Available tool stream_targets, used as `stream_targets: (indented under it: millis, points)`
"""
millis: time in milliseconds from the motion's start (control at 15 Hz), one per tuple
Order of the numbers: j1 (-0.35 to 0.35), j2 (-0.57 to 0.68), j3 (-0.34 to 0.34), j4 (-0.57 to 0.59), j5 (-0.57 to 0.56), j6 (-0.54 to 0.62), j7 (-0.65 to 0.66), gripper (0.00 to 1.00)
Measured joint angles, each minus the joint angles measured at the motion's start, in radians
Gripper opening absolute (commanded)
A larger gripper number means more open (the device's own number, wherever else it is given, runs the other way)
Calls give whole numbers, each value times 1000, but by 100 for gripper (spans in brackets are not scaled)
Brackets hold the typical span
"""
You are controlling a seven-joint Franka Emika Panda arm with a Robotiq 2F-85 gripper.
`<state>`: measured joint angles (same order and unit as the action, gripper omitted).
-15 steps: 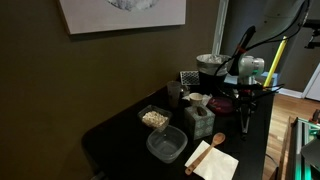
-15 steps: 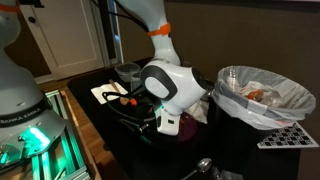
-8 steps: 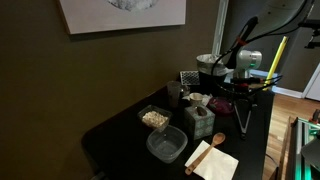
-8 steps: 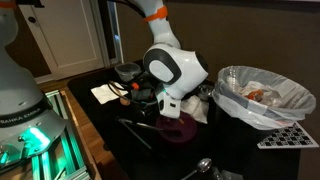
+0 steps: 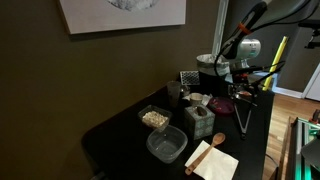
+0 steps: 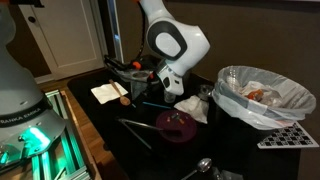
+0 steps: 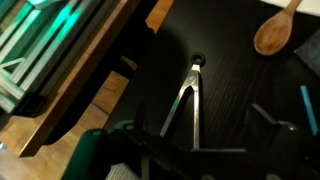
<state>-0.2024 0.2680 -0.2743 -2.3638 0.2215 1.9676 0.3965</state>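
Gripper [image 6: 171, 88] has lifted off since the earlier frame; jaws apart, empty. Tongs [image 7: 187, 95] are slim, silvery metal with arms slightly splayed. They lie flat on the black table [image 7: 235, 70] below the gripper, well apart, left of the wooden spoon [image 7: 275, 32] in the wrist view.

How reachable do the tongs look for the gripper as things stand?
Probably yes. In the wrist view the open gripper hangs above the tongs, which lie alone on the black table. The wooden spoon is well aside, and nothing shows between.
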Motion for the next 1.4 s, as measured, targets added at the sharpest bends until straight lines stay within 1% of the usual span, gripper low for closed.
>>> stream_targets:
  millis: [133,267,400,533,800,933,1000,1400]
  points:
    - [27,-111,3,0,-119,-94,13,100]
    - [45,-226,20,4,-219,-189,14,100]
    - [53,-337,53,12,-301,-274,11,100]
    - [56,-432,91,28,-366,-327,-7,100]
    - [56,-558,142,47,-446,-318,-97,100]
    - [56,-593,149,47,-453,-259,-158,100]
    - [56,-617,146,40,-448,-182,-230,100]
    - [56,-617,146,40,-448,-182,-230,100]
